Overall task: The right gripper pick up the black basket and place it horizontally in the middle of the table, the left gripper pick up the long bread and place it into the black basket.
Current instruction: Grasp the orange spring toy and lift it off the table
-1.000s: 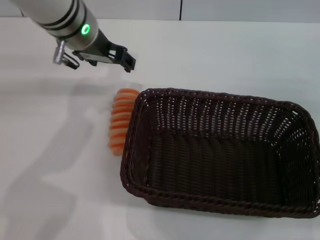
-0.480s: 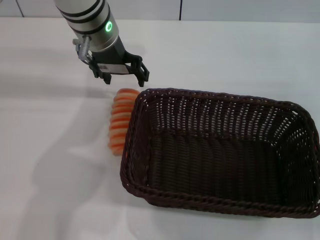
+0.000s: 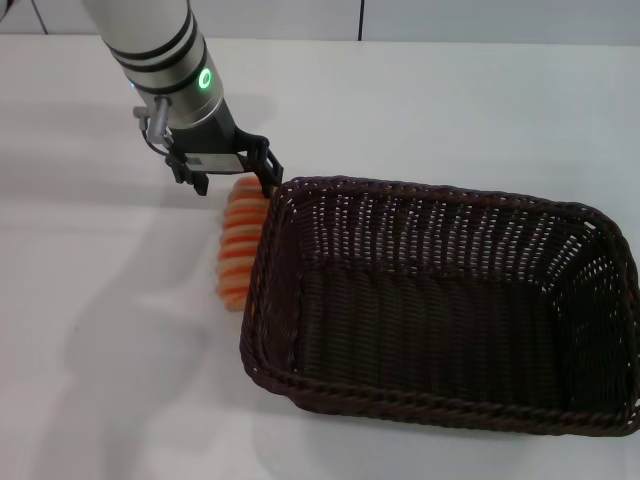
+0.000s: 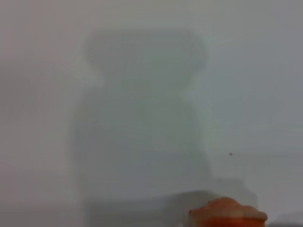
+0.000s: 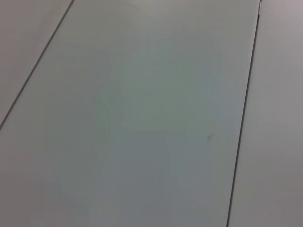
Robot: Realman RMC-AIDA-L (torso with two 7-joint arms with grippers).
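Head view: left claw [image 3: 231, 181] spread wide open, empty, poised over far end of long bread [image 3: 240, 241]. Bread flat on tabletop [image 3: 460, 110], touching left wall of black basket [image 3: 440, 300].
Left wrist view: bread end [image 4: 228, 214] at frame edge.
Right wrist view: right claw not visible.

The black basket [image 3: 440, 300] is woven wicker, rough open weave with a slight sheen. The table [image 3: 450, 110] looks smooth, matt white. The long bread [image 3: 238, 245] has a soft, ridged, matt crust.
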